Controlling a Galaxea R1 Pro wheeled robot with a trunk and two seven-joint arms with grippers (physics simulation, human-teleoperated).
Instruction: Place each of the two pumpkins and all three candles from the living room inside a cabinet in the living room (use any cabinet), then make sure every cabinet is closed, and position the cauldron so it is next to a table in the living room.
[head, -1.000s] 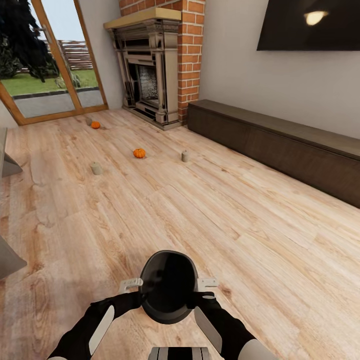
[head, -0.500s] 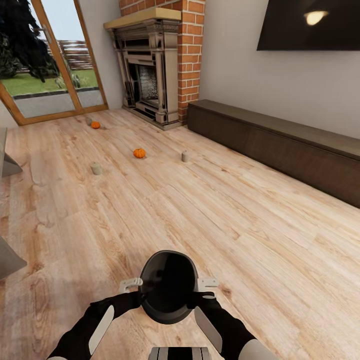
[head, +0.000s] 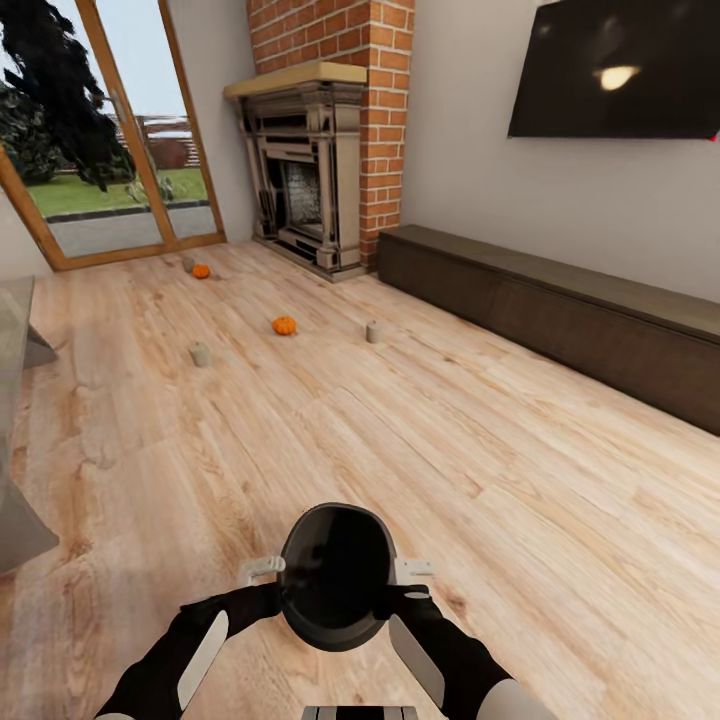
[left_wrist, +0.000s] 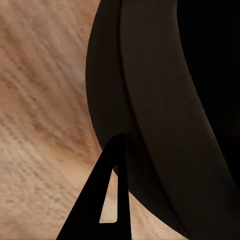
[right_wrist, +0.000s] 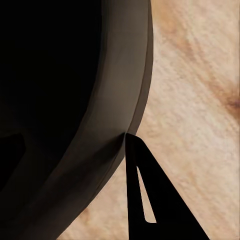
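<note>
Low in the head view, the black cauldron (head: 335, 575) hangs between my two arms, just above the wooden floor. My left gripper (head: 272, 590) is shut on its left rim and my right gripper (head: 397, 590) on its right rim. In each wrist view, one dark finger (left_wrist: 100, 200) (right_wrist: 145, 200) lies against the cauldron's outer wall (left_wrist: 165, 100) (right_wrist: 75, 100). Far ahead on the floor lie two orange pumpkins (head: 284, 325) (head: 201, 271) and three pale candles (head: 200, 354) (head: 373, 331) (head: 187, 264). The long dark cabinet (head: 560, 310) runs along the right wall with its fronts closed.
An ornate fireplace (head: 305, 180) in a brick chimney stands at the far wall, with glass patio doors (head: 110, 150) to its left. A dark TV (head: 620, 65) hangs above the cabinet. Grey furniture (head: 18, 520) juts in at the left edge.
The whole head view has shifted: the far floor, the fireplace and the cabinet sit lower in the picture, so the camera has moved. The cauldron stays held between both grippers.
</note>
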